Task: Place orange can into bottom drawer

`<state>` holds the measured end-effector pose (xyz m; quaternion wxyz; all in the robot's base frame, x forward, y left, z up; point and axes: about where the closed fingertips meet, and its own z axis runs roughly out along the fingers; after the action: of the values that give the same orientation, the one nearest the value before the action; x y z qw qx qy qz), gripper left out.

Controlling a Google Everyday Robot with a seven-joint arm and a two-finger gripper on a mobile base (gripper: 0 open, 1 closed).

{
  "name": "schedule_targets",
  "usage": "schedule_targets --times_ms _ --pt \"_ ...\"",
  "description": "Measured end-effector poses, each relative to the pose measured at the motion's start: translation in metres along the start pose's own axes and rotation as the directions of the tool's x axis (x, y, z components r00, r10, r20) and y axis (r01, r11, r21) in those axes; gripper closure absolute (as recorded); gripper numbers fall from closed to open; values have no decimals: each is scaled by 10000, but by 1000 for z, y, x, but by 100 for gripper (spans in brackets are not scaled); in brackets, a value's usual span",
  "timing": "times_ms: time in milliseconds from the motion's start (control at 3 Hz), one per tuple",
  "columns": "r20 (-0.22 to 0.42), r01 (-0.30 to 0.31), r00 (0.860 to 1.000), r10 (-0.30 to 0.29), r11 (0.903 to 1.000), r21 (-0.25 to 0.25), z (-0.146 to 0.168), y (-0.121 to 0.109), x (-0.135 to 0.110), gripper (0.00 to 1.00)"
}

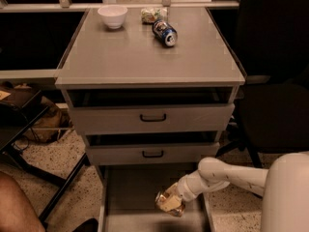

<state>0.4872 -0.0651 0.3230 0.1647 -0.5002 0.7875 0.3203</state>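
Observation:
The orange can (170, 203), crinkled and orange-gold, sits in my gripper (173, 200) at the end of my white arm, which reaches in from the right. The gripper is shut on the can and holds it low over the open bottom drawer (130, 197), a wide shallow grey tray pulled out under the cabinet. The can hangs over the drawer's right half, near its floor.
Two upper grey drawers with black handles (153, 117) are slightly open. On the cabinet top lie a white bowl (112, 16), a blue can (165, 33) on its side and a greenish-white packet (153, 15). A black chair (275, 81) stands at the right, a dark stand at the left.

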Motion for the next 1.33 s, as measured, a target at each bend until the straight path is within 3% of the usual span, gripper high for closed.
schedule_targets --times_ms 333,667,1000,1333 --pt "-7 -366 9993 366 9973 -630 42 0 27 100" --pt "-7 -366 9993 366 9973 -630 42 0 27 100" --pt "-100 -327 9994 324 9989 -331 53 -1 34 100" --pt "-82 -105 9999 107 9995 299 78 -13 43 100"
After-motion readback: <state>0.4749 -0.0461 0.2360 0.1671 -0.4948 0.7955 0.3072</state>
